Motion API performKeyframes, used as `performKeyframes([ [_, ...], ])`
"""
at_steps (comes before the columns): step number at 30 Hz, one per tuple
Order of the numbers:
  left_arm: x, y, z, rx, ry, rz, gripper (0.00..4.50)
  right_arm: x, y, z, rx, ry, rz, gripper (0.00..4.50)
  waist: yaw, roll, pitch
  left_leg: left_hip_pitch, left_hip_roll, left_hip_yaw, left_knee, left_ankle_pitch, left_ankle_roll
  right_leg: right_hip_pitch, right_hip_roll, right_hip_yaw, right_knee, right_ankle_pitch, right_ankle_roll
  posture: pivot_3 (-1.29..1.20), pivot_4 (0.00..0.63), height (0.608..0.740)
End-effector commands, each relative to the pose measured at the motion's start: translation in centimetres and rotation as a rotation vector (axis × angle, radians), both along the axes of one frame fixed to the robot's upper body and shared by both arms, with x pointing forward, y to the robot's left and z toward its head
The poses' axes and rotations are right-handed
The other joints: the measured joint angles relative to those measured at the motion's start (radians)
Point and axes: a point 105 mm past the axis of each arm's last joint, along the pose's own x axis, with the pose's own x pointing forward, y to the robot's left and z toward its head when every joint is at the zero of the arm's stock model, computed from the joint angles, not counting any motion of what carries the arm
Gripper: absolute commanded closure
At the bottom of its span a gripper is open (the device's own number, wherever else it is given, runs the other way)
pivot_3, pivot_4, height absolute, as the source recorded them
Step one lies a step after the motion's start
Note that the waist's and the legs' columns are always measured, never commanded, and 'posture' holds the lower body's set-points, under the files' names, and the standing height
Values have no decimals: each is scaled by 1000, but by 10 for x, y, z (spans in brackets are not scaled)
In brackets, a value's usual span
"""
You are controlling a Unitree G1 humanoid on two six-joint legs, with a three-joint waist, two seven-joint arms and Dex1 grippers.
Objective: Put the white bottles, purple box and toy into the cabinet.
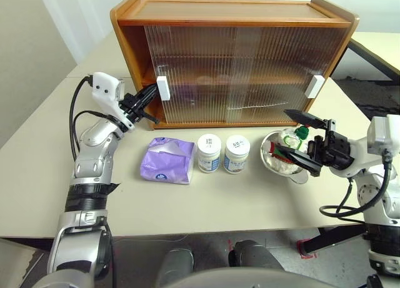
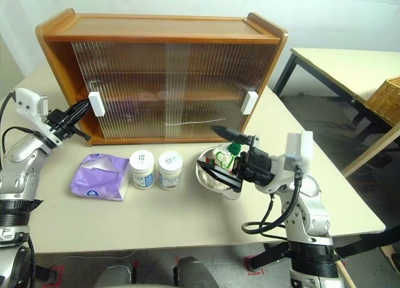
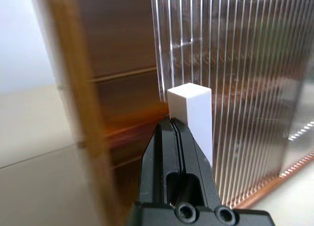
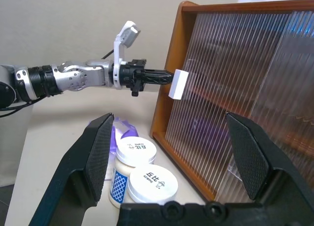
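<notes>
Nothing is inside the cabinet (image 1: 237, 75) yet; its left sliding door looks partly open. My left tool (image 1: 150, 94), pressed together, has its tip against the white handle (image 1: 163, 88) of the cabinet's left door, so I judge opening it further comes first. In front of the cabinet on the surface (image 1: 206, 203) sit the purple box (image 1: 167, 160), two white bottles (image 1: 223, 153) and the toy (image 1: 289, 141) in a steel bowl (image 1: 278, 166). My right tool (image 1: 295, 141) hangs spread wide, empty, over the toy.
</notes>
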Motion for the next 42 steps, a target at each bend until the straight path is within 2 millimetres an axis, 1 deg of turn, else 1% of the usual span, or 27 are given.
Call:
performKeyframes([
  [1, 3, -11, -7, 6, 30, -39, 4462, 1, -2, -2, -7, 7, -4, 0, -1, 0, 0, 0, 0, 0, 0, 0, 0, 0, 0, 0, 0, 0, 0, -96, 0, 740],
  [5, 5, -24, -9, 13, 35, -75, 4462, 3, -3, -4, 3, 32, -21, 0, 0, 0, 0, 0, -1, 0, 0, 0, 0, 0, 0, 0, 0, -1, 2, -97, 0, 740],
  [9, 4, -35, -12, 21, 48, -118, 4462, 3, -1, -3, 36, 57, -33, 0, -2, 0, 0, 0, -1, 0, 1, 0, 0, 1, 0, 0, -1, -1, 3, -106, 0, 740],
  [16, 5, -45, -12, 18, 53, -148, 4462, 4, 8, -3, 55, 103, -72, 0, -7, 0, 0, 0, -1, -1, 1, 0, 0, 1, 0, 0, -1, -2, 5, -109, 0, 740],
  [20, 9, -58, -9, 15, 46, -181, 4462, 7, 11, -6, 28, 133, -96, 0, -6, 0, 0, 0, -2, -1, 1, 0, 0, 2, -1, 0, -1, -2, 7, -110, 0, 740],
  [26, 14, -73, -7, 9, 40, -217, 4462, 12, 13, -11, -36, 198, -116, 0, -12, 0, 0, 0, -3, -2, 2, 0, 1, 2, -2, 1, -1, -3, 9, -117, 0, 740],
  [33, 14, -92, -7, 4, 40, -281, 4462, 17, 15, -14, -30, 242, -155, 0, -13, 0, 0, -2, -4, -3, 1, -1, 1, 2, -2, 1, -2, -3, 13, -112, 0, 740],
  [35, 12, -109, -11, 53, 43, -345, 4462, 17, 19, -14, -12, 246, -157, 0, -13, 0, 0, -2, -4, -3, 1, -1, 2, 2, -2, 1, -3, -4, 13, -120, 0, 740],
  [37, 12, -120, -9, 58, 37, -373, 4462, 17, 22, -13, 10, 249, -157, 0, -11, 0, 0, -2, -4, -3, 1, -1, 2, 3, -2, 1, -3, -4, 14, -120, 0, 740],
  [42, 16, -131, -6, 35, 28, -390, 4462, 16, 24, -11, 42, 249, -161, 0, -20, 0, 0, -2, -5, -4, 2, -2, 3, 3, -3, 2, -4, -4, 16, -135, 0, 740],
])
